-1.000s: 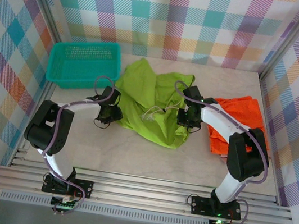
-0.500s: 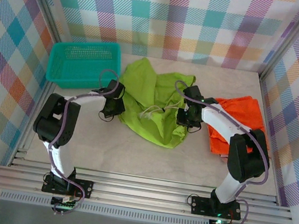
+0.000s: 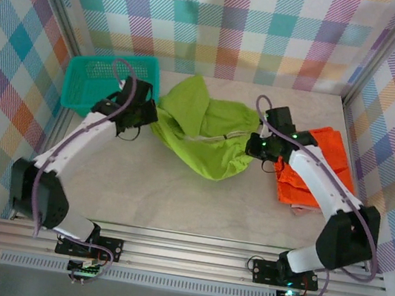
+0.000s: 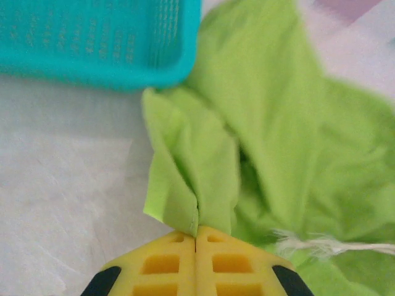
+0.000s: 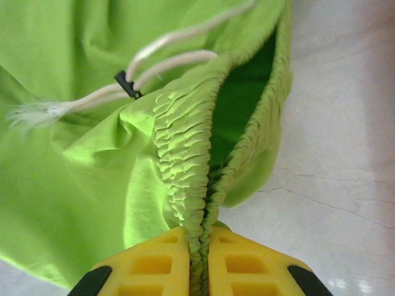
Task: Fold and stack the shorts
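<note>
The left end effector (image 3: pixel 147 113) is pressed fully together, and a folded edge of the lime green shorts (image 3: pixel 208 131) is pinched between its yellow fingers (image 4: pixel 166 262). In the left wrist view that fold rises straight ahead of the left end effector (image 4: pixel 196 237), with the rest of the lime green shorts (image 4: pixel 290 123) spreading ahead and to its right. A frayed white drawstring (image 4: pixel 324 246) lies just right of the fingertips.

The teal mesh basket (image 3: pixel 87 85) sits ahead and to the left of this end effector. In the wrist view the near wall of the basket (image 4: pixel 92 43) is close by and seems to touch the green cloth at its corner. The arm hides the near right corner of the basket from above, and bare mesh floor shows to the left of the arm and beyond it.

The right end effector (image 3: pixel 258 144) is also clamped nearly shut, on the gathered elastic waistband (image 5: pixel 185 160) of the lime green shorts (image 5: pixel 80 179). The waistband runs straight ahead from between its fingers (image 5: pixel 154 265), and the drawstring (image 5: pixel 166 61) lies ahead and to the left. The shorts hang bunched between the two end effectors over the desk (image 3: pixel 175 197).

The orange shorts (image 3: pixel 323 164) lie flat on the desk behind the right end effector, partly under its arm.
</note>
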Robot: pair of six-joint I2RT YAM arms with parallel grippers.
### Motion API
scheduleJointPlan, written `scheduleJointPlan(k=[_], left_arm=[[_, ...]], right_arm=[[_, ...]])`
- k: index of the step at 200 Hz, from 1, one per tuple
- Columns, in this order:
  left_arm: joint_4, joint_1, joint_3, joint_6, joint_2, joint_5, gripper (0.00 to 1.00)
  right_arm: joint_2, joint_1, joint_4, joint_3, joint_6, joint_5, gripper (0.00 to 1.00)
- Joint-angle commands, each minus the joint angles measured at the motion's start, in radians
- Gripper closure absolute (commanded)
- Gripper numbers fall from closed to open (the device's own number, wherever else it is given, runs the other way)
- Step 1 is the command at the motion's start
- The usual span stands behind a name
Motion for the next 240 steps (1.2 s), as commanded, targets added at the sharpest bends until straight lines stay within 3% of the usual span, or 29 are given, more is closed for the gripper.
scheduleJointPlan(k=[1,11,26,55,65,140,177,202,240], left_arm=[[-0.179,0.012,0.088,0.082,-0.081,-0.088,1.00],[-0.225,0.014,0.124,0.094,-0.094,-0.101,0.97],[-0.280,0.014,0.159,0.105,-0.106,-0.112,0.81],[-0.272,0.017,0.067,0.074,-0.199,-0.108,0.21],[-0.262,0.020,0.018,0.046,-0.240,-0.086,0.12],[-0.086,0.022,-0.482,-0.208,-0.380,0.174,0.16],[-0.034,0.022,-0.565,-0.188,-0.294,0.136,0.19],[-0.061,0.022,-0.576,-0.181,-0.243,0.015,0.22],[-0.009,0.023,-0.571,-0.150,-0.147,-0.052,0.27]], right_arm=[[-0.063,-0.006,-0.056,0.016,0.002,-0.037,0.88],[-0.084,-0.007,-0.071,0.005,0.001,-0.040,0.88],[-0.112,-0.007,-0.091,-0.019,-0.001,-0.034,0.88],[-0.161,-0.008,-0.087,-0.114,0.014,-0.049,0.87],[-0.174,-0.007,-0.080,-0.149,0.026,-0.060,0.85],[-0.182,-0.007,0.013,-0.303,0.073,-0.102,0.85],[-0.164,-0.007,0.027,-0.295,0.074,-0.112,0.85],[-0.162,-0.008,0.030,-0.292,0.073,-0.118,0.85],[-0.158,-0.008,0.036,-0.295,0.075,-0.126,0.85]])
